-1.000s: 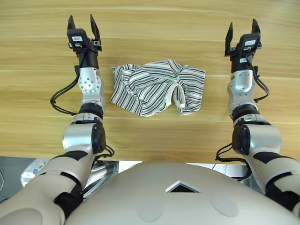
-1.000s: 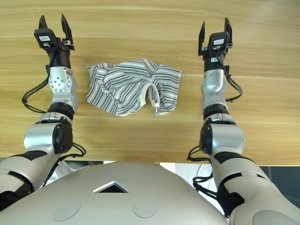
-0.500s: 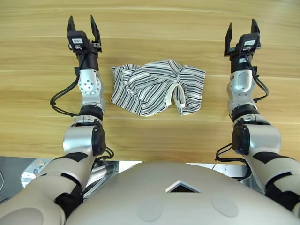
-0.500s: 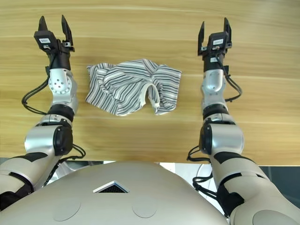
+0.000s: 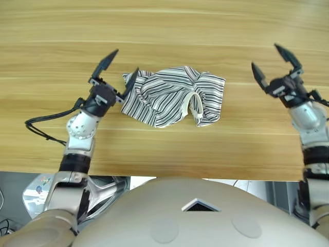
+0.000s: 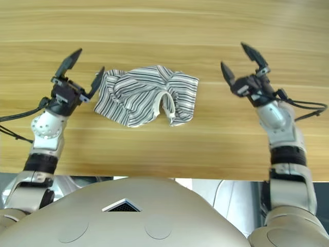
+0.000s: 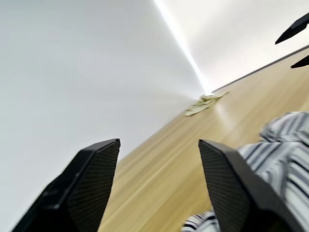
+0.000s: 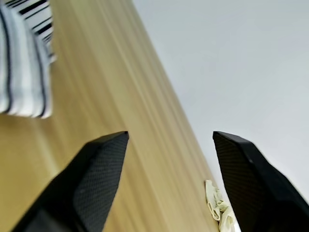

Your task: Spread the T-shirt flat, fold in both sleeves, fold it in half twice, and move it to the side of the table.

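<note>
Motion came first in the left eye view: a second earlier both arms had reached straight ahead on either side of the garment, and now the left claw (image 5: 125, 60) had swung inward and tilted, so that one finger stood at the upper left corner of the striped T-shirt (image 5: 172, 95), though contact could not be judged. The right claw (image 5: 266, 56) had drawn outward and sat well apart from the shirt's right edge. Both were spread wide and held nothing. The T-shirt had not shifted; it lay bunched near the middle of the wooden desk (image 5: 205, 31). The right eye view agreed. In the left wrist view the open fingers framed bare desk with striped cloth (image 7: 285, 159) just beside one finger, and a pale crumpled object (image 7: 205, 102) lay far off. The right wrist view showed its fingers equally wide, with the shirt's edge (image 8: 24, 72) off to one side. This looked like the approach for spreading: nothing was flattened yet, and the left side seemed the likelier first grab.
</note>
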`<state>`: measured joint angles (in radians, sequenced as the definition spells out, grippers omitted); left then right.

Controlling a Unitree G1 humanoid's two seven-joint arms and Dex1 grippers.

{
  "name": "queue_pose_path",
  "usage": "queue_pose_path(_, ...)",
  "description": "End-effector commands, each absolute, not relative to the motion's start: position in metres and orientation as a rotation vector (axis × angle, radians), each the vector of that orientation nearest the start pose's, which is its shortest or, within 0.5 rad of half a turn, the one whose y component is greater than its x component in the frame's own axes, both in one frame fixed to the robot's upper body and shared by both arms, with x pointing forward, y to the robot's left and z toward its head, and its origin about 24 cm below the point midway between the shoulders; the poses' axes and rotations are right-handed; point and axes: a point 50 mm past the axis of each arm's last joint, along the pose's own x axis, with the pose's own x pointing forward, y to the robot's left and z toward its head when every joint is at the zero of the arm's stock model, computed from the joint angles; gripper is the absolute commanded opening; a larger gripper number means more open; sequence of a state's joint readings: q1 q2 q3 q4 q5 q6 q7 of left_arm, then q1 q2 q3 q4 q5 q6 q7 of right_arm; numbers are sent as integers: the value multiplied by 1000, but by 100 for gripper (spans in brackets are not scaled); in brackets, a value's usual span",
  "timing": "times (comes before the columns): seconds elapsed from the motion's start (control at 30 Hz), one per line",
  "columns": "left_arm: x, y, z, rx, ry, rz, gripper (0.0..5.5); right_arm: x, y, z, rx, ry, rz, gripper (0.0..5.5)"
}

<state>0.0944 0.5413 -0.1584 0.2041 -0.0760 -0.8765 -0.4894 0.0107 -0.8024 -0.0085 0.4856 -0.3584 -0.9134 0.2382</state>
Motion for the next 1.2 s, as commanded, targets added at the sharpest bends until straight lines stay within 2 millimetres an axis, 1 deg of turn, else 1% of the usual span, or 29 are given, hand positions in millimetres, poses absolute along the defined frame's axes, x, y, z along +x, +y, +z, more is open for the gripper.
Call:
queue_pose_path(0.03, 175, 184, 42, 530, -301, -934, 303, 184, -287, 47, -1169, -24, 818, 326)
queue_pose_path(0.1, 166, 183, 39, 547, -255, -983, 303, 165, -282, 45, -1155, 25, 913, 326)
queue_pose_path(0.2, 153, 186, 28, 648, -143, -1040, 303, 136, -265, 35, -1098, 93, 1091, 326)
queue_pose_path(0.27, 148, 184, 20, 731, -80, -1085, 303, 126, -255, 26, -1081, 134, 1170, 326)
queue_pose_path(0.43, 152, 180, 19, 802, -72, -1091, 303, 136, -239, 19, -1092, 115, 1228, 326)
queue_pose_path(0.5, 152, 179, 20, 815, -83, -1088, 303, 147, -233, 17, -1098, 92, 1214, 326)
queue_pose_path(0.6, 152, 177, 22, 818, -95, -1081, 303, 167, -234, 13, -1105, 82, 1160, 326)
queue_pose_path(0.7, 150, 178, 20, 838, -76, -1077, 303, 177, -236, 10, -1108, 81, 1132, 326)
queue_pose_path(0.83, 150, 176, 14, 881, -46, -1115, 303, 181, -231, 9, -1084, 46, 1122, 326)
queue_pose_path(0.9, 150, 177, 11, 939, -17, -1132, 303, 183, -229, 9, -1082, 33, 1129, 326)
queue_pose_path(1.07, 144, 184, 15, 1069, 20, -1165, 303, 181, -222, 9, -1071, 11, 1152, 326)
queue_pose_path(1.2, 147, 188, 16, 1139, 37, -1169, 303, 178, -217, 6, -1060, 6, 1163, 326)
